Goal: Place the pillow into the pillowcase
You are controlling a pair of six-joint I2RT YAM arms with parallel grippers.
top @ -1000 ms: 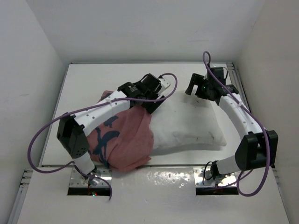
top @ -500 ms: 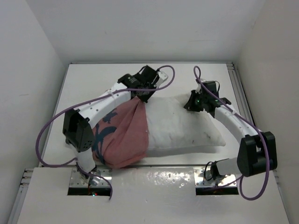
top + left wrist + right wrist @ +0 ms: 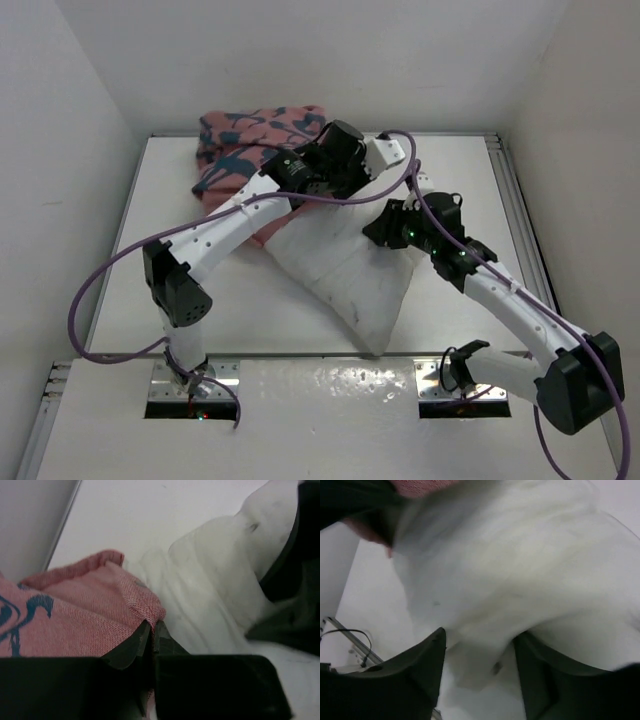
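Here the left gripper pinched the thin red fabric pillowcase, heaped just beyond the plump white stuffed pillow, which the right gripper clasped between half-spread fingers; the bunched mouth could block entry.

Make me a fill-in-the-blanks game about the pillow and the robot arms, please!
1. The pillow is plain ____.
2. The pillowcase is pink with dark ____ marks.
3. The left gripper is shut on the edge of the ____.
Missing words: white; blue; pillowcase.
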